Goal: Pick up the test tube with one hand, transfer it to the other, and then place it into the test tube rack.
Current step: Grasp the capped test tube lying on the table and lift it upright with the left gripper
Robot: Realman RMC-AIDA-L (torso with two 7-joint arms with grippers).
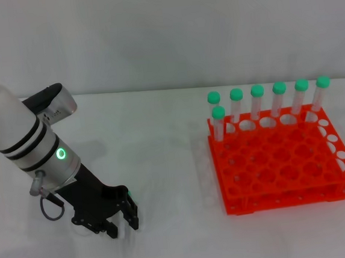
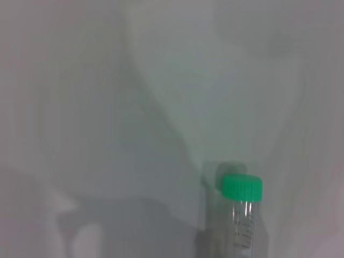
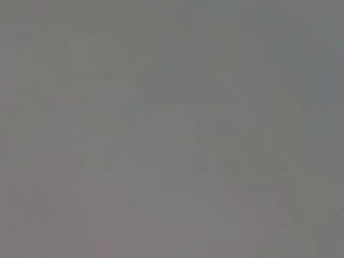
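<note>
The test tube (image 2: 243, 215), clear with a green cap, shows close up in the left wrist view, lying on the white table. In the head view only its green cap (image 1: 130, 199) peeks out beside my left gripper (image 1: 123, 226). That black gripper ends the white banded arm with the green light, is down at the table near the front left, and stands open around the tube. The orange test tube rack (image 1: 281, 168) stands to the right, well apart from it. My right gripper is out of view; its wrist view is plain grey.
Several green-capped tubes (image 1: 257, 100) stand upright in the rack's back row, with one more (image 1: 219, 122) just in front at its left end. Bare white table (image 1: 171, 183) lies between the gripper and the rack.
</note>
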